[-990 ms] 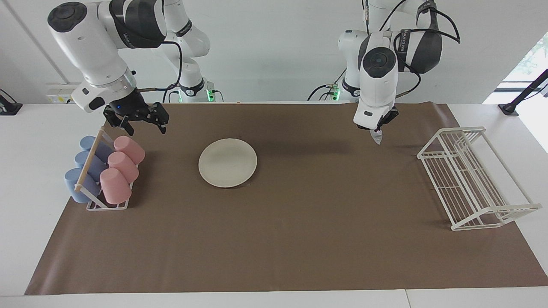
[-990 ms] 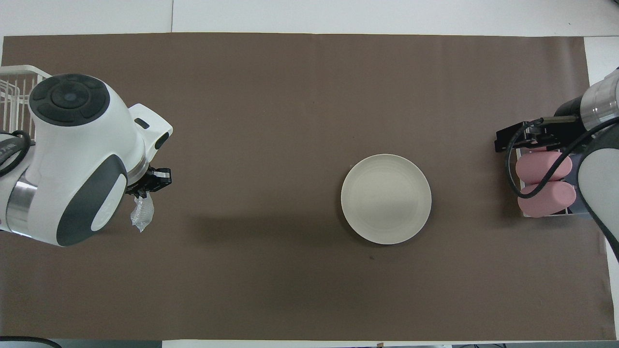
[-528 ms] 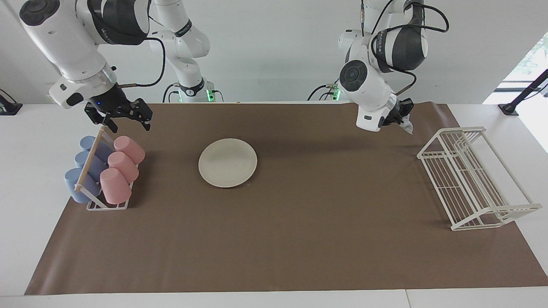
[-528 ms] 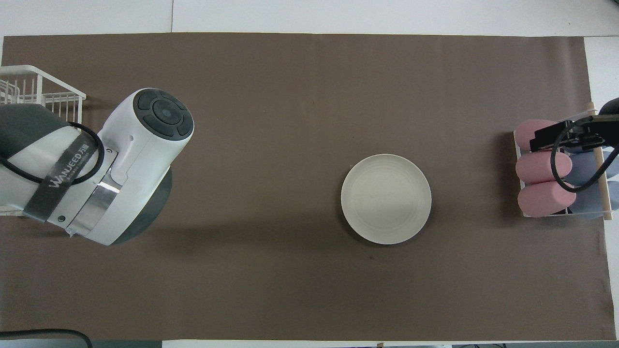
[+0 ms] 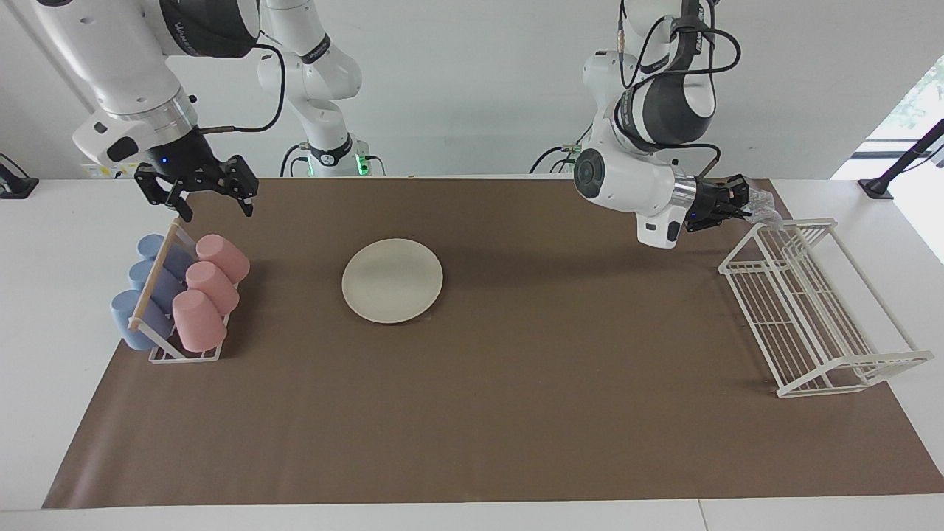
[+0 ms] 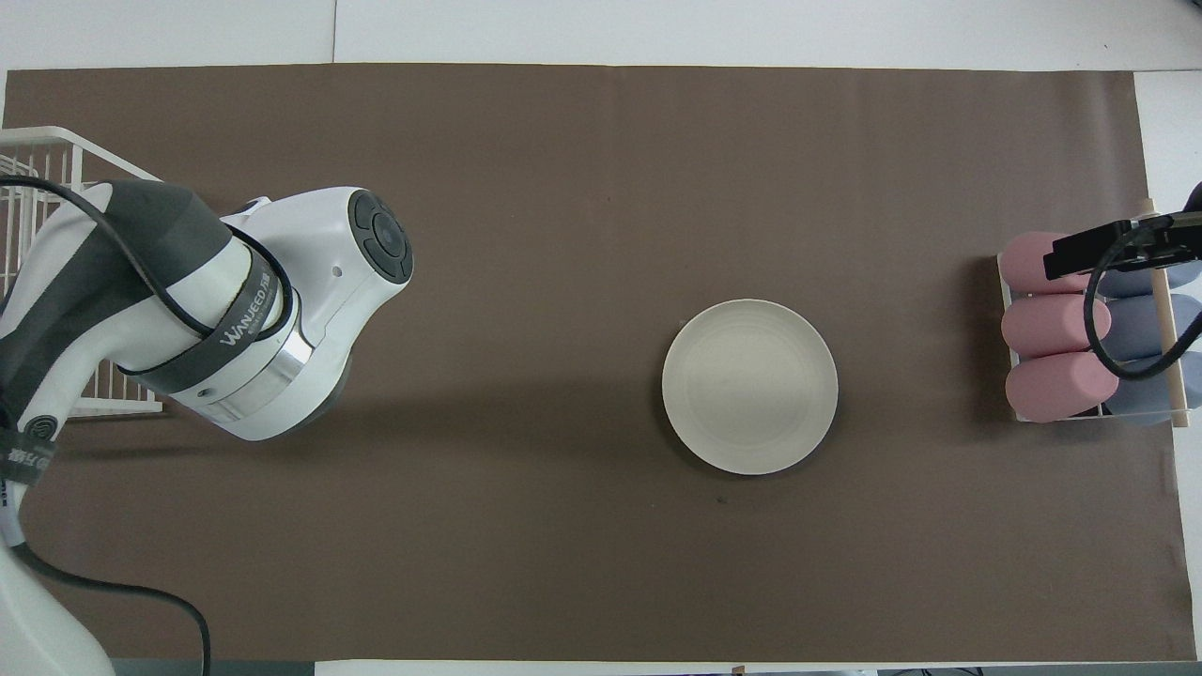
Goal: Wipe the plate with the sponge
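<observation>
The plate (image 5: 392,280) is a round, flat, cream-white dish with a plain rim and faint rings on its face; it lies bare on the brown mat (image 5: 516,369) that covers the table (image 5: 66,243), toward the right arm's end, near the cup rack (image 5: 177,295) but apart from it. The sponge (image 5: 763,214) is a small silvery, crinkled wad pinched in the left claw (image 5: 741,205), which points sideways and holds it up in the air over the end of the white wire rack (image 5: 811,310) that lies nearest the robots, at the left arm's end of the table, well apart from the plate. In the overhead view the left arm's own body (image 6: 235,310) covers that claw and the sponge, and only part of the wire rack shows past it. The right claw (image 5: 198,193) hangs high up by the cup rack, its two fingers spread wide with nothing between them; in the overhead view it is cut off at the edge, only a dark part showing over the cups. The cup rack holds pink cups (image 5: 206,291) and blue cups (image 5: 144,299) standing upside down in two rows under a wooden bar
</observation>
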Robot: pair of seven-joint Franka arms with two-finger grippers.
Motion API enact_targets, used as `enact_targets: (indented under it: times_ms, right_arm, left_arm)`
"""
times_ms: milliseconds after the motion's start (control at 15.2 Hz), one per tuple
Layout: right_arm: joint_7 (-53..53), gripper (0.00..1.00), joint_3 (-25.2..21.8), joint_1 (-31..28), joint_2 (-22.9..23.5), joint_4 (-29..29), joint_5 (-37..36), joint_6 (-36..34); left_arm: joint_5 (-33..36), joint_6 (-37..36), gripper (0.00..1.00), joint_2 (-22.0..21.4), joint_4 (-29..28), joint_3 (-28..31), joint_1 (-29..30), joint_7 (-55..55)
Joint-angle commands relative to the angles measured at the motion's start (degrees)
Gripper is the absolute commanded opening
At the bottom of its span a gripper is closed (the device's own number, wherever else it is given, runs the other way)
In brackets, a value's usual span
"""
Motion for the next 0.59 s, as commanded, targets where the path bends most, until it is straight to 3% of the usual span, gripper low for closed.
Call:
enact_targets:
  times_ms: [0, 264, 528]
  right_arm:
    - [0.08, 1.00, 0.17, -0.14, 0.52, 0.60, -1.07, -0.55]
    - [0.00, 1.00, 0.17, -0.14, 0.52, 0.43, -1.07, -0.47]
    - [0.09, 1.00, 0.17, -0.14, 0.43, 0.25, -1.07, -0.47]
  left_arm:
    - [7.48, 2.37, 0.00, 6.22, 0.95, 0.28, 2.78, -0.66]
    - [11.02, 10.63, 0.00, 10.27, 3.05, 0.45, 8.49, -0.75]
    - [8.84, 16.34, 0.00, 12.40, 5.53, 0.28, 11.05, -5.56]
